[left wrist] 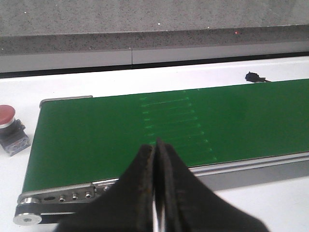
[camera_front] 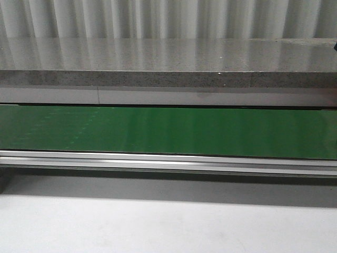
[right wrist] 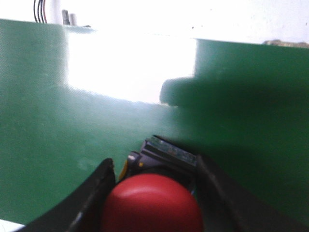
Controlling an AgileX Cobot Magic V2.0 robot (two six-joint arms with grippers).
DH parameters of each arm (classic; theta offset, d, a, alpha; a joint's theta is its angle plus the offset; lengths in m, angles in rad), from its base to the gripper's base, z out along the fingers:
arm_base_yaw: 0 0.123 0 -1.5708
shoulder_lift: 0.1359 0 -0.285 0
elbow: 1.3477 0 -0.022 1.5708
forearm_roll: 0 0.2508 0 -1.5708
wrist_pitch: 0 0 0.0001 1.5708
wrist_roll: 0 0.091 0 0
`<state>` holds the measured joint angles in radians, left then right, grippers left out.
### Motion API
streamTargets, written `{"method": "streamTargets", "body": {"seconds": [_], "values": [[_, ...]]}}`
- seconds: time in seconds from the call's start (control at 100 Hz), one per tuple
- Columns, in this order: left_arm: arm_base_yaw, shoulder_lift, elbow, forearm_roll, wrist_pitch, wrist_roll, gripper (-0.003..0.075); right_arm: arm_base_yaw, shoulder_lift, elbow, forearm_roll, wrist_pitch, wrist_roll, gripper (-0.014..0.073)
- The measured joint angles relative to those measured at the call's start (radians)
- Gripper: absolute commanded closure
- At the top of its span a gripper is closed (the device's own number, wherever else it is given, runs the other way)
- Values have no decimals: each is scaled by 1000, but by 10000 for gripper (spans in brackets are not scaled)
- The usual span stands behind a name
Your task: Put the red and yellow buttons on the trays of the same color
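Front view: only the green conveyor belt (camera_front: 168,132) crosses mid-frame; no hands, buttons or trays show.

Left wrist view: the left hand (left wrist: 155,154), its fingers pressed together and empty, hangs at lower centre over the belt. A second red button (left wrist: 8,118) sits on the white bench (left wrist: 145,77) at far left, unobstructed.

Right wrist view: the right hand (right wrist: 154,193) is clamped on a red button (right wrist: 152,203) at bottom centre, probably for carrying to its tray, which is unseen.

We count two red buttons: one (left wrist: 7,115) on its grey base beside the end of the one green conveyor belt (left wrist: 120,130), another (right wrist: 152,203) between the fingers of the right gripper (right wrist: 154,193). We see two grippers, the left gripper (left wrist: 155,159) being the second, and one small black object (left wrist: 253,77) past the belt.
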<state>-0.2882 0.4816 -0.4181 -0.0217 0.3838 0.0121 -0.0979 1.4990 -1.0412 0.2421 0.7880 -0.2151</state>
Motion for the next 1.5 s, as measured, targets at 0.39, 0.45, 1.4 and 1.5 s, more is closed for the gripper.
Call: {"method": "streamTargets", "body": {"seconds": [0.39,0.45,1.4,1.5], "values": [[0,0,0,0,0,0,741,-217,-21,-225,0,3,0,461],[0,0,0,0,0,0,741,-263,-21,-252,0,-5,5,461],[0,0,0,0,0,0,741,-565,404,-373,2,-254,129,461],[0,0,0,0,0,0,741,-565,441,-373,10,-281,130,461]]}}
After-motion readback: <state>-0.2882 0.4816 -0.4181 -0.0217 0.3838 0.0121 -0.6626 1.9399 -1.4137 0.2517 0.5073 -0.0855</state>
